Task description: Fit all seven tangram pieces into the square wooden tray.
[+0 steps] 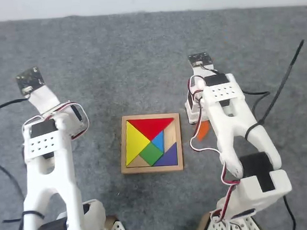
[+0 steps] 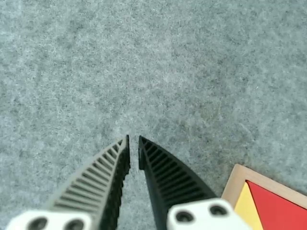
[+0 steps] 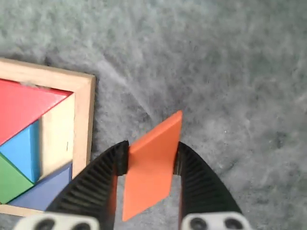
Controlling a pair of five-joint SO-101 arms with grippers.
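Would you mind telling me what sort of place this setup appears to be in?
Likely a robotics lab bench or test table: a white left arm and right arm work over a grey felt-like mat, a wooden tangram tray lies between them, and the right end effector holds an orange piece.

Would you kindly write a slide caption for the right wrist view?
Right gripper, shut on the orange piece, beside the partly filled wooden tray.
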